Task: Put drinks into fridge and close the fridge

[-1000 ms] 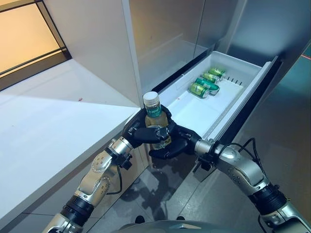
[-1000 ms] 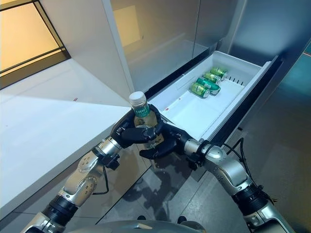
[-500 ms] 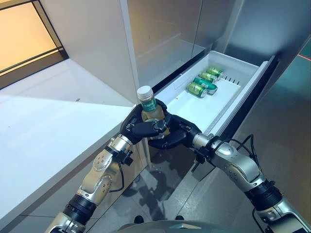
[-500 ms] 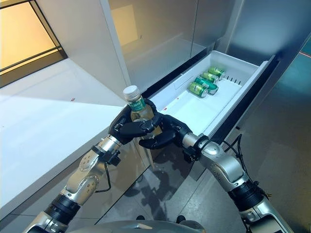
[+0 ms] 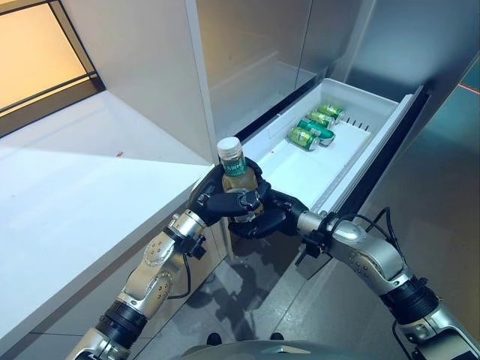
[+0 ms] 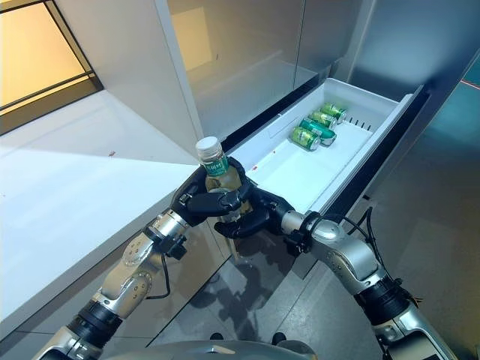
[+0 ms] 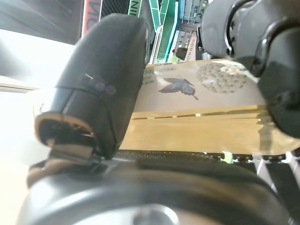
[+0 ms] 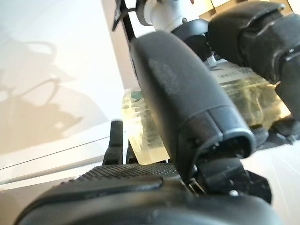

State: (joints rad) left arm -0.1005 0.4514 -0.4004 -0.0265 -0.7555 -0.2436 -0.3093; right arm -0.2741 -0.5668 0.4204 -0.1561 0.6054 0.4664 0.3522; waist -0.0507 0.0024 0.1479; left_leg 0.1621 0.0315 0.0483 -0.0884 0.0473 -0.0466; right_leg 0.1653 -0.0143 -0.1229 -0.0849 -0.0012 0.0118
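Observation:
A clear bottle (image 5: 235, 171) of yellowish drink, with a white cap and a green label, stands upright in the air by the corner of the white counter (image 5: 90, 195). My left hand holds it. My left hand (image 5: 216, 202) is curled round it from the counter side, with the thumb (image 7: 108, 79) across the label of the bottle (image 7: 197, 108). From the other side my right hand (image 5: 274, 216) is still closing round the lower body of the bottle (image 8: 143, 140), thumb (image 8: 183, 93) over it. Beyond them the white fridge drawer (image 5: 361, 174) stands pulled open.
Four green cans (image 5: 313, 129) lie at the far end of the drawer; its near part is bare white. Grey fridge fronts (image 5: 255, 52) rise behind the drawer. A dark window frame (image 5: 52, 97) borders the counter's far left. Grey floor lies below.
The bottle and both hands have shifted only slightly, a little right toward the drawer. My left hand has kept its hold on it; my right hand was open and has begun to close.

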